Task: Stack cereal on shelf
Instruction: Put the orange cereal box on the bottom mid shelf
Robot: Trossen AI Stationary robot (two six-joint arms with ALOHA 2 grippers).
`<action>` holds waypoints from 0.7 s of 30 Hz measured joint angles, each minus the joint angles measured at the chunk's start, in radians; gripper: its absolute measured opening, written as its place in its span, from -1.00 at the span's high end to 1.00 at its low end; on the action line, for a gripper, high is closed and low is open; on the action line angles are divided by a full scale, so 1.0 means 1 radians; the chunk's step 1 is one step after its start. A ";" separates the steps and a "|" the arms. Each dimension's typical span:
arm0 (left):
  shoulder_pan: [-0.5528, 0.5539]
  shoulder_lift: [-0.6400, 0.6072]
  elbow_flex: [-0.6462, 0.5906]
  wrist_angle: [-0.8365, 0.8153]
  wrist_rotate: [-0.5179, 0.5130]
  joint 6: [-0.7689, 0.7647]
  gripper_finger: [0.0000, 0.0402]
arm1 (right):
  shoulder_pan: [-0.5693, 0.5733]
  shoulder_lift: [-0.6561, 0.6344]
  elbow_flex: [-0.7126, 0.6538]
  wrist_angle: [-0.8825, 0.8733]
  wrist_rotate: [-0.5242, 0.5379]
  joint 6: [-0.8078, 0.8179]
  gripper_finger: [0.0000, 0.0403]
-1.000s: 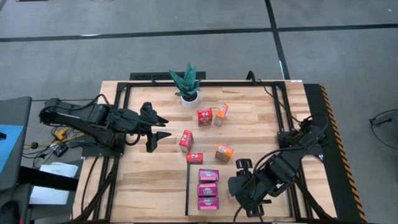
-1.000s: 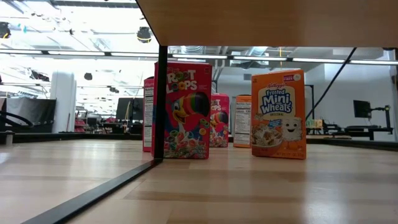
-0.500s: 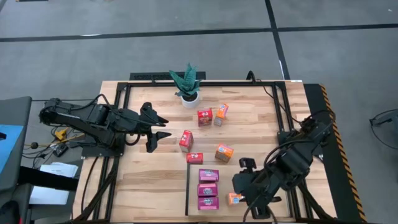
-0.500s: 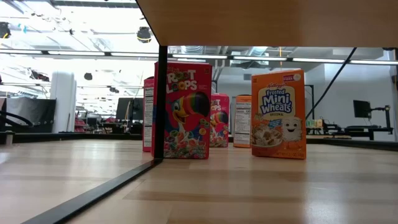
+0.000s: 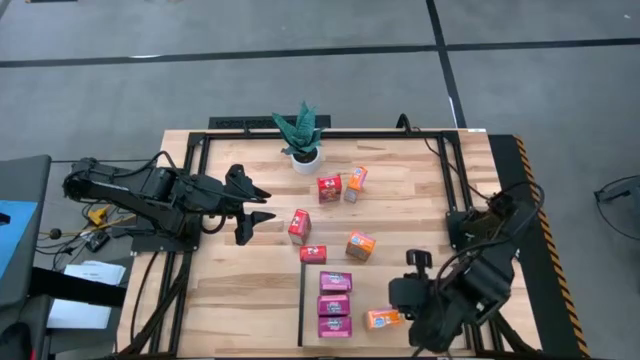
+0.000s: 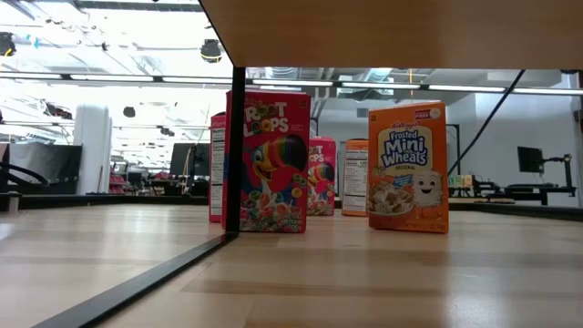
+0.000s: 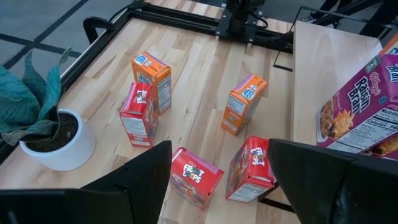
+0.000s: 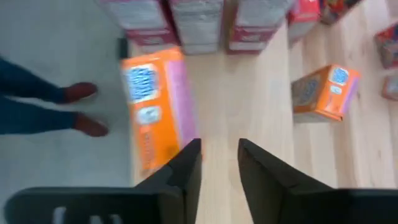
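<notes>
Three magenta-purple cereal boxes [image 5: 335,304] stand in a row on the light wood shelf [image 5: 365,285]. An orange box [image 5: 381,319] rests on the shelf right of the nearest purple one. My right gripper [image 5: 402,300] hovers just right of it, open and empty; in its wrist view the orange box [image 8: 155,115] lies beside the fingers, not between them. Two more orange boxes [image 5: 360,245] [image 5: 357,178] and three red boxes [image 5: 299,225] sit on the tabletop. My left gripper [image 5: 262,205] waits open at the table's left, facing the red boxes [image 7: 249,169].
A potted green plant [image 5: 302,135] stands near the far edge. The shelf's black strip [image 5: 302,300] runs left of the purple row. A person's feet [image 8: 81,109] show on the floor past the near edge. The low view shows a red box [image 6: 267,161] and an orange box [image 6: 407,167] upright.
My right gripper has drawn back from the shelf toward the table's right edge. The orange box, hidden under it a second ago, now shows beside the nearest purple box and has stayed put. The left arm has kept still.
</notes>
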 joint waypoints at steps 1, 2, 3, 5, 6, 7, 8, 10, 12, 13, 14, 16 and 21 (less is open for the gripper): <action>0.000 0.000 0.000 -0.001 -0.001 0.000 -0.27 | 0.000 0.000 -0.018 0.000 -0.001 0.015 0.44; 0.000 0.000 0.000 0.000 -0.002 0.000 -0.27 | 0.000 -0.002 -0.040 0.002 -0.003 0.028 0.48; 0.000 0.000 0.000 0.000 -0.004 0.000 -0.27 | 0.001 -0.004 -0.062 0.001 -0.011 0.042 0.51; 0.000 0.000 0.000 0.000 -0.005 0.000 -0.27 | 0.001 -0.002 -0.095 0.001 -0.034 0.048 0.55; 0.000 0.000 0.000 0.000 -0.005 0.000 -0.27 | 0.000 -0.001 -0.109 0.014 -0.042 0.048 0.57; 0.000 0.000 0.000 0.000 -0.005 0.000 -0.27 | -0.001 0.000 -0.119 0.025 -0.054 0.047 0.58; 0.000 0.000 0.000 0.000 -0.005 0.000 -0.27 | -0.002 0.000 -0.127 0.033 -0.061 0.047 0.59; 0.000 0.000 0.000 0.000 -0.005 0.000 -0.27 | -0.002 0.001 -0.131 0.039 -0.064 0.047 0.61; 0.000 0.000 0.000 0.000 -0.006 0.000 -0.27 | -0.001 0.000 -0.131 0.058 -0.071 0.048 0.62; 0.000 0.000 0.000 0.000 -0.006 0.000 -0.27 | -0.001 0.000 -0.131 0.069 -0.074 0.049 0.62; 0.000 0.000 0.000 0.000 -0.006 0.000 -0.27 | -0.001 0.000 -0.131 0.077 -0.076 0.048 0.62; 0.000 0.000 0.000 0.000 -0.007 -0.001 -0.27 | -0.001 0.000 -0.131 0.105 -0.079 0.047 0.62; 0.000 0.000 0.000 0.000 -0.009 0.000 -0.27 | -0.002 0.000 -0.131 0.130 -0.081 0.047 0.62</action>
